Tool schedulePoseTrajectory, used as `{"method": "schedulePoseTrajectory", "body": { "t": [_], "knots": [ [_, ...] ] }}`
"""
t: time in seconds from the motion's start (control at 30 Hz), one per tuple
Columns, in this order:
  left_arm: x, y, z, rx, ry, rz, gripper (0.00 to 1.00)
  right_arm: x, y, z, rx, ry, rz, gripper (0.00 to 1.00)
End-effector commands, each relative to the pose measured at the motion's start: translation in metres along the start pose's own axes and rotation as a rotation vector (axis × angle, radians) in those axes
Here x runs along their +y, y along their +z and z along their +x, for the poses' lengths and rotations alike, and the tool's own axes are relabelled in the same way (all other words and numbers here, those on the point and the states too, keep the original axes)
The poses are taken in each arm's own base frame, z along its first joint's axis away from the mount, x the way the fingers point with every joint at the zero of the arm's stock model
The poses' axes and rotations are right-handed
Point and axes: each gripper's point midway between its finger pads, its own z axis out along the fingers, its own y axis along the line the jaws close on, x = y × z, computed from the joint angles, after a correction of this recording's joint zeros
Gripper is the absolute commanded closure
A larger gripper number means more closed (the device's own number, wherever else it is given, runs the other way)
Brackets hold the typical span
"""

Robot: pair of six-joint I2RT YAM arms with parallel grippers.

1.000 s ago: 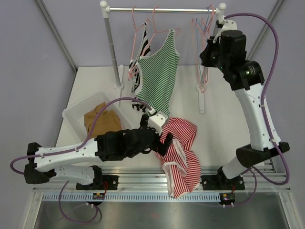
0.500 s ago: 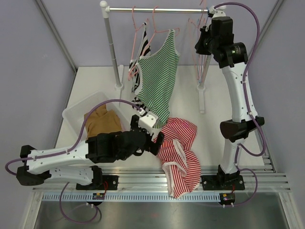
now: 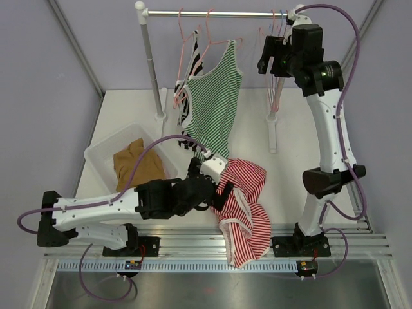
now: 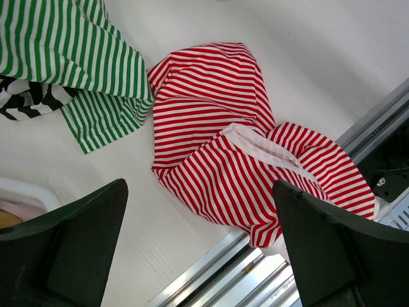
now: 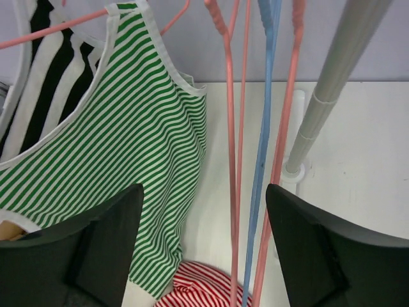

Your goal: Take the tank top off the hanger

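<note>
Green tank top (image 3: 215,106) hangs on pink hanger (image 5: 64,26) from rail (image 3: 219,13), hem lying on worktop (image 3: 257,129). Left claw (image 4: 199,240) wide, empty, above red striped garment (image 4: 211,141) at near edge. Right claw (image 5: 204,240) wide, empty, facing bare hangers (image 5: 265,128).

White table (image 3: 252,136), red-striped garment (image 3: 248,196), plastic bin (image 3: 102,145)

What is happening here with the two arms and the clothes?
Two robot arms work at a clothes rack. The green-striped tank top hangs on its pink hanger, not yet removed. The right gripper is open and empty, raised beside the empty hangers. The left gripper is open above a red-striped top lying crumpled on the table.
</note>
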Motion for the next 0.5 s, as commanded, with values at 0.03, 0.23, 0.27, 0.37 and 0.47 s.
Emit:
{"method": "schedulePoseTrajectory", "body": {
  "t": [0.03,0.23,0.27,0.37,0.47],
  "knots": [
    [-0.027,0.026,0.004,-0.005,-0.016,0.035,0.01,0.006,-0.090,-0.044,-0.162,0.002,-0.068,0.06],
    [-0.054,0.071,0.041,0.106,0.060,0.046,0.01,0.025,-0.163,0.012,-0.074,-0.014,-0.266,0.00],
    [-0.059,0.077,0.042,0.117,0.066,0.044,0.01,0.030,-0.199,0.007,-0.149,-0.019,-0.322,0.00],
    [-0.067,0.099,0.066,0.188,0.106,0.037,0.01,0.042,-0.236,0.036,-0.162,-0.030,-0.457,0.01],
    [-0.069,0.117,0.088,0.254,0.126,0.020,0.01,0.052,-0.266,0.063,-0.162,-0.048,-0.571,0.00]
  ]
}}
